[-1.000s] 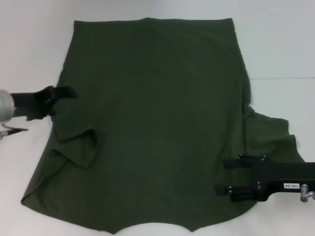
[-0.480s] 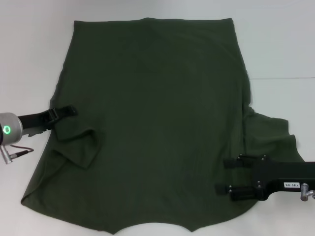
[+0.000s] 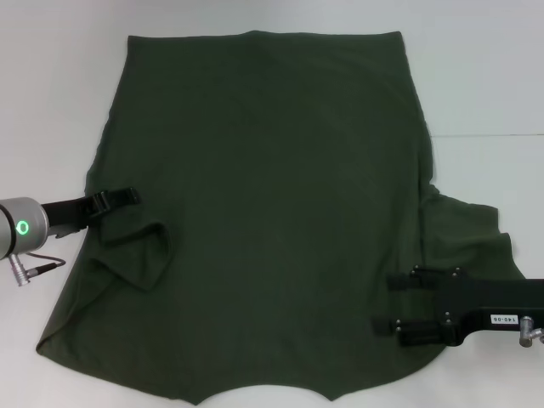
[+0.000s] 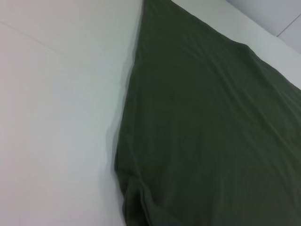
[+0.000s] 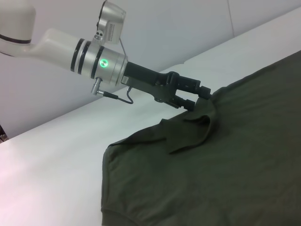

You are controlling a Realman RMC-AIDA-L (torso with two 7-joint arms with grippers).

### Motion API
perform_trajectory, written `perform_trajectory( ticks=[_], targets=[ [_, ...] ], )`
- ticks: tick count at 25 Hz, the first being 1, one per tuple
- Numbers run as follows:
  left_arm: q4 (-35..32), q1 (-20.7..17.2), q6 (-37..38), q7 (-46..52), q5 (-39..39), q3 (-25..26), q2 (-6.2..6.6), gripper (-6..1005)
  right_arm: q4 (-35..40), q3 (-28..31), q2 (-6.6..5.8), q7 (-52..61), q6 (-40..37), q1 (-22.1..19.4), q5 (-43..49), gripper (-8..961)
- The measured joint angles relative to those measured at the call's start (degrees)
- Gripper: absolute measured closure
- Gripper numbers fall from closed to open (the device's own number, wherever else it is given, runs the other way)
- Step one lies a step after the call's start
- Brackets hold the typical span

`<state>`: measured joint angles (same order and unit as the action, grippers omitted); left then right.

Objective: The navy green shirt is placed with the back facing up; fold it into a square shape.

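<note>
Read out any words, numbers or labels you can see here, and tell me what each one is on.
"140-05" or similar: small white label on the right gripper body, too small to read for sure.
Silver plate on the left gripper's wrist: fine print, too blurred to read.
Navy green shirt: plain side up, no lettering visible.

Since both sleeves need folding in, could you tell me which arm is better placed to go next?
Probably the left. The left gripper sits at the shirt's edge, right beside the already folded-in left sleeve. The right gripper rests over the hem, short of the right sleeve, which lies spread out.
</note>
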<state>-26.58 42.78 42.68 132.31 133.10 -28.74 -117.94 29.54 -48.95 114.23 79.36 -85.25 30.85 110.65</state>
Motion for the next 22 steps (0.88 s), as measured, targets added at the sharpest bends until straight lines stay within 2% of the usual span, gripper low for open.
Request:
perform_trajectory(
  ticks=[22],
  targets=[
    [0.2, 0.0, -0.9, -2.8, 0.2, -0.1, -0.29, 88, 0.0, 0.0, -0.05, 0.2, 0.0, 0.0, 0.0, 26]
  ],
)
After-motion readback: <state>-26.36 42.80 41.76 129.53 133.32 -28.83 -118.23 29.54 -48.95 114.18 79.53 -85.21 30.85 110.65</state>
